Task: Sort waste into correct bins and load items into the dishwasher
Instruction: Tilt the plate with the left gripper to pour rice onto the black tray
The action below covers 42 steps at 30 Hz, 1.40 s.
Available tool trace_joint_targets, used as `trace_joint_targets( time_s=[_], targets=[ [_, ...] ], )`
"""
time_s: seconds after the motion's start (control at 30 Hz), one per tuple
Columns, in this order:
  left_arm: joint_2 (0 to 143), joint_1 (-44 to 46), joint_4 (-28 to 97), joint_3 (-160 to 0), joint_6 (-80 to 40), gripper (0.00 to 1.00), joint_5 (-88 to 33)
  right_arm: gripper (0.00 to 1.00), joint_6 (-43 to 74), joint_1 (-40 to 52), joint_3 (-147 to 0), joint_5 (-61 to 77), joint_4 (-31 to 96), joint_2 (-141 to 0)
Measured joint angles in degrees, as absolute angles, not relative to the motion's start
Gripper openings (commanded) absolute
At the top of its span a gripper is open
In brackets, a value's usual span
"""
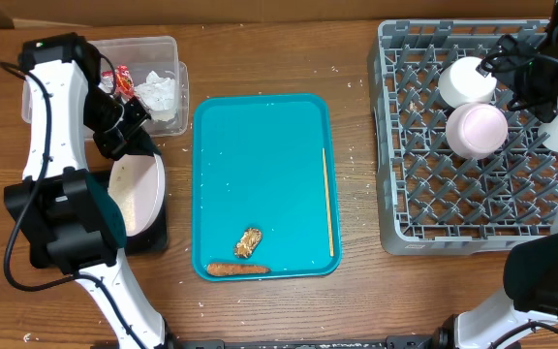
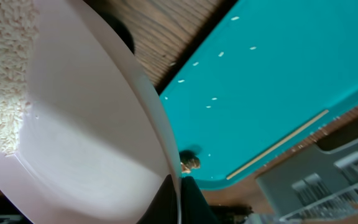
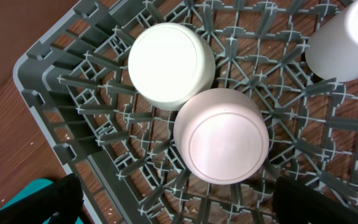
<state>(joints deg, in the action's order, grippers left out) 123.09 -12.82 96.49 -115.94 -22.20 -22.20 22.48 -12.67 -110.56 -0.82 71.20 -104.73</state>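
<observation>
My left gripper (image 1: 130,145) is shut on the rim of a white plate (image 1: 136,196) and holds it tilted over the black tray (image 1: 153,240). In the left wrist view my fingers (image 2: 179,200) pinch the plate's rim (image 2: 86,143), and rice grains (image 2: 2,74) cling to its surface. My right gripper (image 1: 521,78) is open and empty above the grey dish rack (image 1: 405,208). An upturned white cup (image 3: 169,65) and an upturned light pink bowl (image 3: 222,134) stand in the rack, between and ahead of my open fingers (image 3: 179,205).
The clear tub (image 1: 168,53) at the back left holds crumpled napkins (image 1: 163,97) and a red-and-silver wrapper (image 1: 124,79). The teal tray (image 1: 260,165) carries a thin wooden stick (image 1: 328,202), a brown lump (image 1: 249,242) and a brown-orange food stick (image 1: 237,269). Another white item (image 3: 347,37) sits in the rack.
</observation>
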Motion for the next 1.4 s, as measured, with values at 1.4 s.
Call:
trace_joint_targets(
  time_s=[1.4],
  targets=[
    [123.09, -24.16, 96.68, -115.74, -13.26, 0.04, -42.98, 1.0, 22.48, -12.64, -110.56, -0.84, 71.22, -104.73]
  ],
)
